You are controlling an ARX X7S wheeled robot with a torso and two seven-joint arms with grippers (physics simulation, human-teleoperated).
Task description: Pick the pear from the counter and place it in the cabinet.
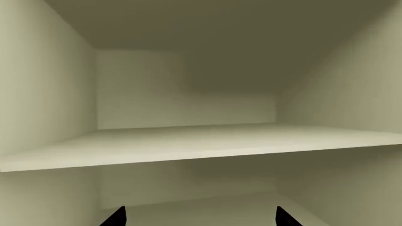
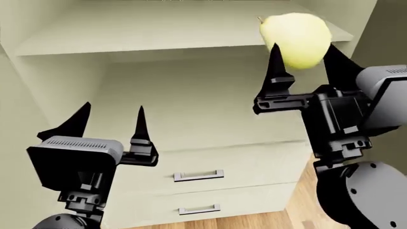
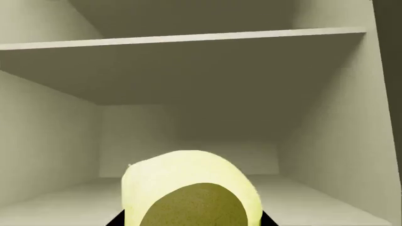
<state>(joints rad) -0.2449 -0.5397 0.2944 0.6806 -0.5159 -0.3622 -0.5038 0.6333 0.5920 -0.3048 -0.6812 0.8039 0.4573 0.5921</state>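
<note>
The pale yellow pear [image 2: 298, 39] is held up in front of the open cream-white cabinet [image 2: 159, 102], level with the front edge of an inner shelf [image 2: 127, 36]. My right gripper [image 2: 304, 56] is shut on it, one dark fingertip on each side. In the right wrist view the pear [image 3: 188, 188] fills the lower middle, with a shelf board [image 3: 188, 38] above and the compartment floor ahead. My left gripper [image 2: 113, 117] stands open and empty, lower and to the left, facing the cabinet. The left wrist view shows its two fingertips [image 1: 116, 217] wide apart below a shelf [image 1: 201, 143]. The counter is out of view.
Two drawers with silver bar handles [image 2: 198, 175] sit below the open compartment. A strip of wooden floor [image 2: 254, 220] shows under them. The cabinet's side walls [image 3: 37, 141] close in the shelf space on both sides.
</note>
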